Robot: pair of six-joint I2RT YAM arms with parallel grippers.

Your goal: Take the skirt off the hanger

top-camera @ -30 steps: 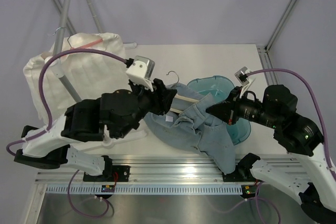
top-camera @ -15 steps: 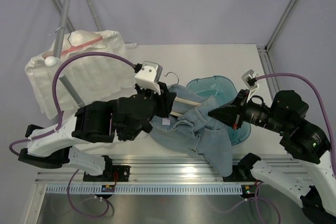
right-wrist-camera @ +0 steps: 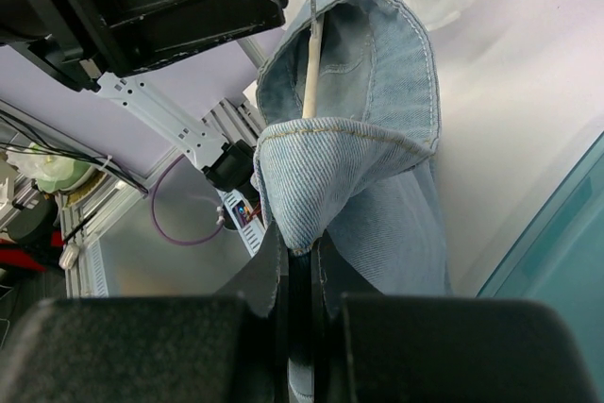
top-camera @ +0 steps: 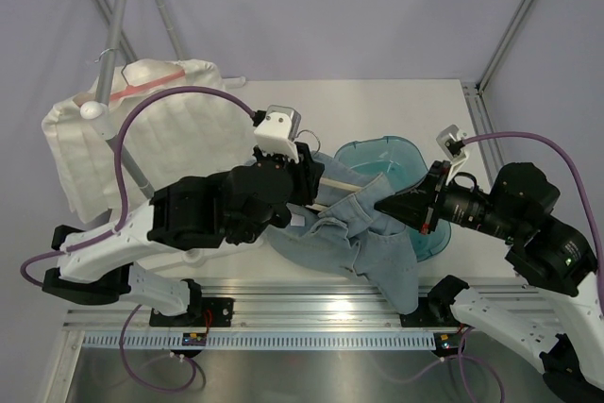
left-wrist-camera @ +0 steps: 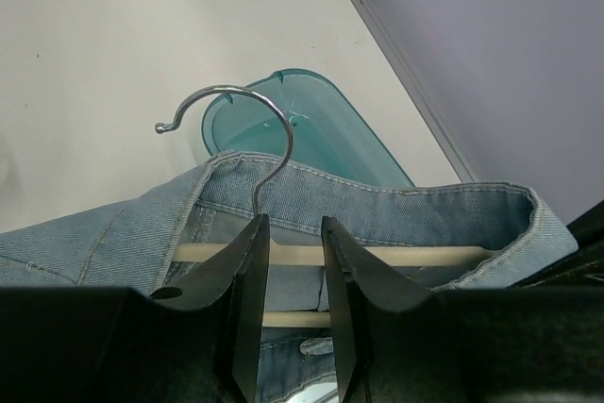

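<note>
Denim skirt (top-camera: 363,233) and hanger (left-wrist-camera: 406,256) over white worktop (top-camera: 377,106)
Left claw (left-wrist-camera: 293,230) is parted at hanger; right claw (right-wrist-camera: 297,244), at 3 o'clock, pinches skirt; lilac walls (top-camera: 330,7).

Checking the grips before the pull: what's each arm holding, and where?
The left gripper holds nothing, its fingers parted at the hanger's wooden bar beneath the hook; the right gripper pinches a stitched edge of the denim skirt in its jaws.

Bare white counter (top-camera: 377,106) lies open along the far edge. Nearer, a teal tub (top-camera: 377,151) sits just behind the denim skirt (top-camera: 368,247) and its hanger (left-wrist-camera: 415,255), which fill the gap between left gripper (top-camera: 307,179) and right gripper (top-camera: 382,203) (little room there). Far left, a white garment (top-camera: 142,139) on a slanted pole (top-camera: 121,7) blocks that side.
</note>
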